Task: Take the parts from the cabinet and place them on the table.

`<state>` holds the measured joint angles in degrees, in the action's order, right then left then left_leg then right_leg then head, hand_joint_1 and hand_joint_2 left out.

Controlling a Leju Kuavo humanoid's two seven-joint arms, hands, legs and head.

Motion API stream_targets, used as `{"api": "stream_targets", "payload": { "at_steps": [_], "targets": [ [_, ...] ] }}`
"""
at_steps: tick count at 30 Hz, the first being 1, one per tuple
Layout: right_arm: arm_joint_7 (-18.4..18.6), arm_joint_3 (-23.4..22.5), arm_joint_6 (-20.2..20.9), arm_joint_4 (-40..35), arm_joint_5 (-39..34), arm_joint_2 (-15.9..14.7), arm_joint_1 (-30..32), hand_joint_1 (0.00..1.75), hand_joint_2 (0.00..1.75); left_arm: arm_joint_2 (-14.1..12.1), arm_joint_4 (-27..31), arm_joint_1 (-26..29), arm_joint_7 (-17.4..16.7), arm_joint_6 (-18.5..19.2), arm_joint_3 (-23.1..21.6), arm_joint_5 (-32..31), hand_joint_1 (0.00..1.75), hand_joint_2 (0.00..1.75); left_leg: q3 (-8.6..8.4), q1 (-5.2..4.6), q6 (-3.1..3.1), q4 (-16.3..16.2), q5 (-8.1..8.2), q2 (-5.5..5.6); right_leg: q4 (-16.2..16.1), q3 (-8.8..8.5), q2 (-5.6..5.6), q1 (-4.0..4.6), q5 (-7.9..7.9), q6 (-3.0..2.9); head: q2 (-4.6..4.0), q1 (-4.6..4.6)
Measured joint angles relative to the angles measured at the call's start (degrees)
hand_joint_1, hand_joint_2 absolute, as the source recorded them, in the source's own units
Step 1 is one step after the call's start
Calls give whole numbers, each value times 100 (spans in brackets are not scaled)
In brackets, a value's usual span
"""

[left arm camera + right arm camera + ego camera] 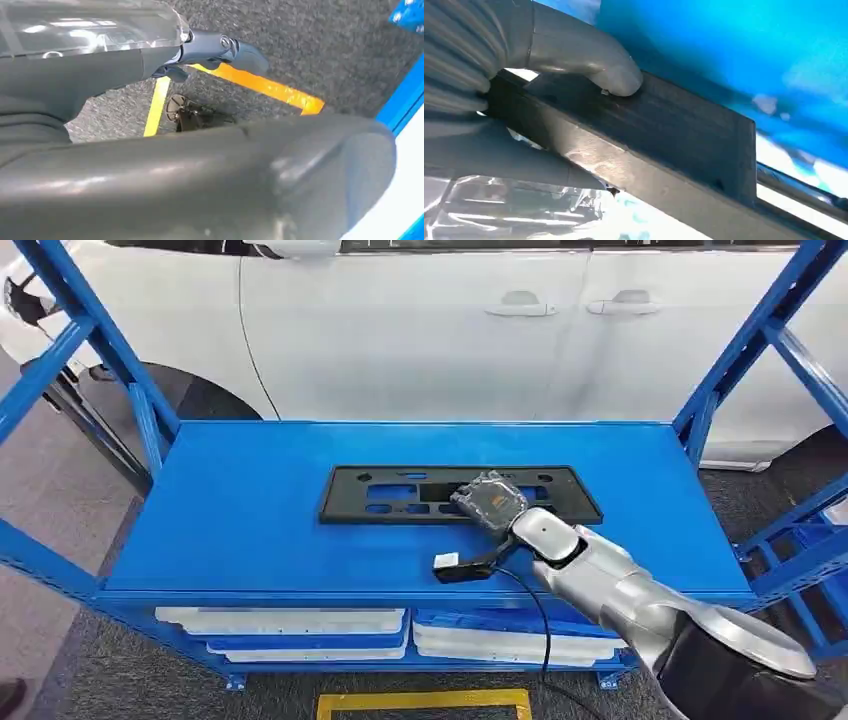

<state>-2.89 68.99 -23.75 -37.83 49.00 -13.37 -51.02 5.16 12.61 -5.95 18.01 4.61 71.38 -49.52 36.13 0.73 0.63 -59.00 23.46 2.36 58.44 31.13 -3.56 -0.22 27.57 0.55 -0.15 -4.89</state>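
The right hand (pixel 492 502) grasps the near long edge of the flat black plastic plate with rectangular cut-outs (pixel 400 494), fingers on top and thumb underneath, while the part is held just above the middle of the blue metal shelf top (pixel 240 510). I judge this as the lifting step; next the hand must keep the plate level and clear the blue uprights. The left hand (pixel 220 50) hangs over the grey floor with fingers loosely apart, holding nothing.
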Motion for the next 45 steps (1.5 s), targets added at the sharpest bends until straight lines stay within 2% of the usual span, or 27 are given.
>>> {"api": "stream_targets", "payload": {
  "at_steps": [2,4,5,8,10,12,13,14,17,19,20,21,23,24,26,28,29,30,33,34,35,38,39,41,43,44,45],
  "targets": [
    [-857,-402,-92,-101,-876,-81,39,175,175,-2,0,10,51,55,-26,-24,0,0,12,-49,-99,-11,-4,1,-45,3,-5,-32,-25,65,0,0],
    [-2076,-1117,33,-480,-1890,-208,133,175,175,-9,0,2,107,129,-59,-53,0,0,-15,-7,-182,41,-42,39,57,65,29,-63,82,105,0,4],
    [-2510,-1504,306,-801,-2388,-221,191,175,175,-24,0,-11,105,168,-83,-75,0,0,-12,-8,-216,41,-40,28,376,206,128,-83,287,101,0,2],
    [-2959,-2467,1407,-2221,-3715,-223,670,175,175,-72,0,-48,133,277,-98,-72,0,0,-18,-23,-254,37,-21,18,1732,852,279,-83,800,108,0,2],
    [-2942,-3040,1990,-3396,-4449,-178,1038,175,175,-92,0,-23,155,321,-98,-68,0,0,-41,-40,-268,34,0,16,1748,925,287,-83,611,82,0,2],
    [-2863,-3473,2124,-4113,-4638,75,1142,175,175,-109,0,3,164,330,-98,-66,0,0,-103,-64,-261,34,39,-33,837,535,262,-51,44,8,0,2],
    [-2850,-3700,2159,-4403,-4659,253,1162,175,175,-111,0,18,175,332,-98,-66,0,0,-141,-70,-249,37,60,-69,312,313,127,2,-223,-78,0,2],
    [-2940,-3859,2201,-4610,-4728,407,1196,175,175,-109,-2,33,182,337,-98,-66,0,0,-153,-104,-220,28,82,-107,132,249,-55,88,-160,-130,0,2],
    [-3230,-4190,2586,-5338,-5207,673,1413,175,175,-127,-2,78,245,395,-98,-73,0,0,-128,-86,-143,45,88,-273,1,245,140,95,-131,-127,0,2],
    [-3143,-4335,2890,-5952,-5518,669,1583,175,175,-168,-2,65,295,439,-98,-68,0,0,-129,-89,-77,-23,170,-305,-117,178,203,15,-206,-145,0,2],
    [-3105,-4375,3010,-6169,-5615,609,1633,175,175,-168,-2,64,319,461,-98,-46,0,0,-65,-92,-52,-208,323,-287,-136,164,233,8,-211,-175,0,0],
    [-3066,-4377,3172,-6468,-5737,510,1753,175,175,-168,-2,62,341,485,-98,-20,0,0,141,-74,-23,-711,617,-279,-136,155,260,8,-208,-191,0,2],
    [-3060,-4377,3388,-6835,-5849,362,2046,175,175,-179,-2,63,370,485,-94,39,0,0,503,-48,20,-1514,955,-278,-133,149,296,17,-202,-199,0,2],
    [-3051,-4372,3486,-6993,-5864,275,2203,175,175,-184,-2,66,374,470,-87,52,0,0,612,-39,37,-1735,986,-278,-129,150,320,16,-200,-195,0,2],
    [-3044,-4304,3564,-7185,-5814,166,2457,175,175,-199,-2,65,361,409,-63,98,0,0,426,-10,61,-1359,695,-277,-99,148,376,0,-207,-173,0,2],
    [-3040,-4252,3516,-7300,-5709,85,2630,175,175,-236,-2,63,304,363,-50,102,0,0,-109,29,77,-309,203,-225,-30,158,436,-16,-171,-119,0,2],
    [-3042,-4232,3501,-7363,-5696,39,2692,175,175,-247,-2,61,285,361,-46,102,0,0,-241,26,49,-80,266,-106,12,194,455,2,-150,-76,0,2],
    [-3049,-4226,3481,-7401,-5696,4,2750,175,175,-254,-2,60,265,356,-44,102,0,0,-213,2,-24,-47,207,-120,57,220,487,0,-149,-51,0,2],
    [-3081,-4224,3414,-7501,-5724,0,2958,175,175,-286,-2,64,190,326,-15,105,0,0,-190,-39,-126,-59,158,-148,16,237,491,-26,-209,56,0,2],
    [-3097,-4224,3416,-7517,-5737,0,3020,175,175,-286,-2,60,179,306,-6,107,0,0,-180,-2,-206,10,102,-183,52,257,487,-34,-168,74,0,2],
    [-3114,-4228,3422,-7527,-5744,0,3080,175,175,-291,-2,54,140,291,9,124,0,0,-154,-11,-249,30,68,-207,196,312,440,-45,36,87,0,2],
    [-3165,-4230,3435,-7527,-5766,4,3249,175,175,-306,-2,67,88,254,44,144,0,0,7,-42,-301,30,-39,-261,1477,751,413,-62,877,131,0,2],
    [-3169,-4230,3435,-7527,-5768,6,3291,175,175,-308,-2,67,85,247,46,144,0,0,57,-52,-302,27,-71,-271,1705,807,413,-61,962,132,0,2],
    [-3178,-4230,3440,-7527,-5783,6,3351,175,175,-310,-2,66,85,236,53,146,0,0,184,-77,-295,26,-170,-292,1473,545,409,-52,759,94,0,2],
    [-3180,-4230,3514,-7525,-5842,4,3349,175,175,-308,-2,66,77,206,66,159,0,0,285,-87,-279,25,-267,-300,530,-100,363,-14,374,23,0,2],
    [-3178,-4230,3564,-7519,-5879,4,3331,175,175,-306,-2,65,68,194,77,172,0,0,312,-83,-261,19,-323,-308,-14,-465,271,27,408,-29,0,2],
    [-3167,-4230,3624,-7499,-5921,4,3310,175,175,-295,-2,71,66,192,83,190,0,0,330,-93,-225,30,-371,-316,-153,-530,223,71,433,-17,0,0]
  ]
}}
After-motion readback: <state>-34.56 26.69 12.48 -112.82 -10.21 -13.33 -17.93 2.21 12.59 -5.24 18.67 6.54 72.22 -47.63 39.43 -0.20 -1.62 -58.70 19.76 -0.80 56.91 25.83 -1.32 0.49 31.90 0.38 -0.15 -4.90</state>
